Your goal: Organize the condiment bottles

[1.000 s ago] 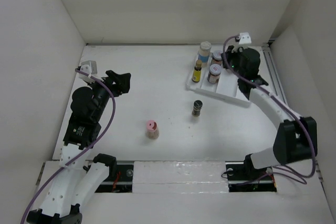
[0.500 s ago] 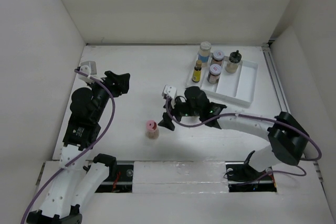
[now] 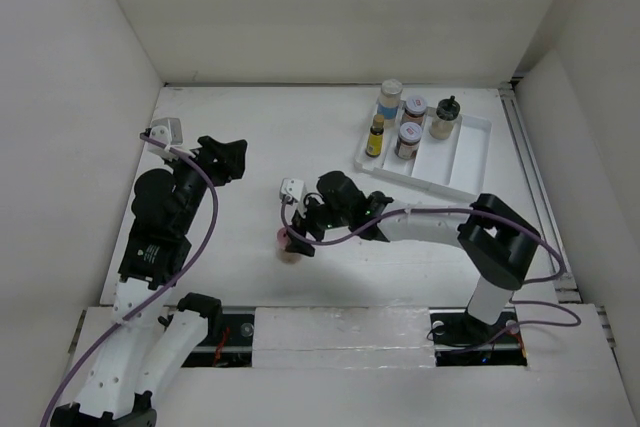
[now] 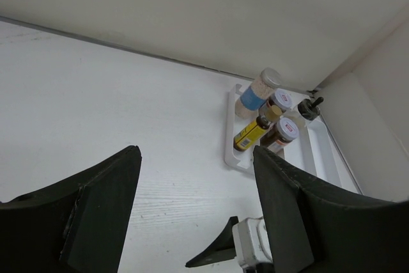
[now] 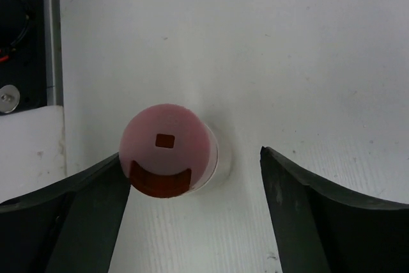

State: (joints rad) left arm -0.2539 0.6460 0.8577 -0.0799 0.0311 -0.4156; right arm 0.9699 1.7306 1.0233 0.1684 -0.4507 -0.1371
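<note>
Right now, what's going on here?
The right gripper is stretched across the table to the pink-lidded jar. Its jaws are open on either side of the jar and not yet closed on it. The left gripper hangs open over the left side of the table, holding nothing. Five condiment bottles stand in the white tray at the far right.

Bright, even, diffuse light fills the white enclosure, so shadows stay faint. In the right wrist view the pink-lidded jar [image 5: 167, 159] throws only a pale grey smudge onto the table [image 5: 287, 43] at its right. In the top view the walls [image 3: 330, 7] splay outward with wide-angle distortion.
</note>
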